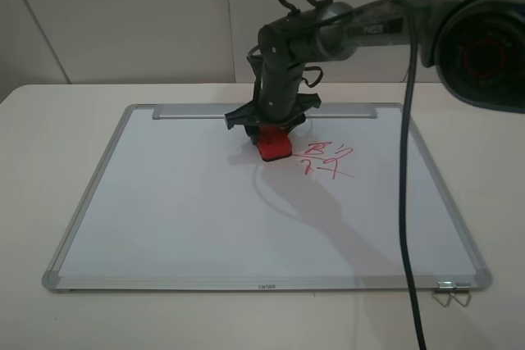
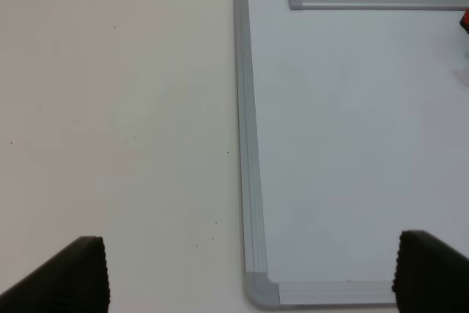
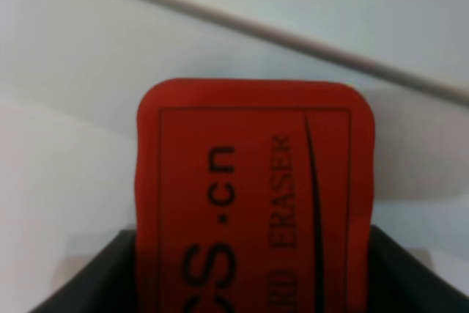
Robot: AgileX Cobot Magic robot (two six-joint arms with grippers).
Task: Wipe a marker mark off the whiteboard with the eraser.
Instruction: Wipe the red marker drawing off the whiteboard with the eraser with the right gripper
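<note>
The whiteboard lies flat on the table, its silver tray strip along the far edge. My right gripper reaches down over the board's far middle, shut on the red eraser, which rests on or just above the surface. The right wrist view is filled by the eraser with black lettering, held between the dark fingers. Just right of the eraser is a red zigzag scribble with a slanted underline. A looping mark with a long tail shows. My left gripper stands open over the board's corner.
A black cable hangs across the board's right side. A small metal clip lies on the table by the board's front right corner. Cream tabletop surrounds the board, with a white wall behind.
</note>
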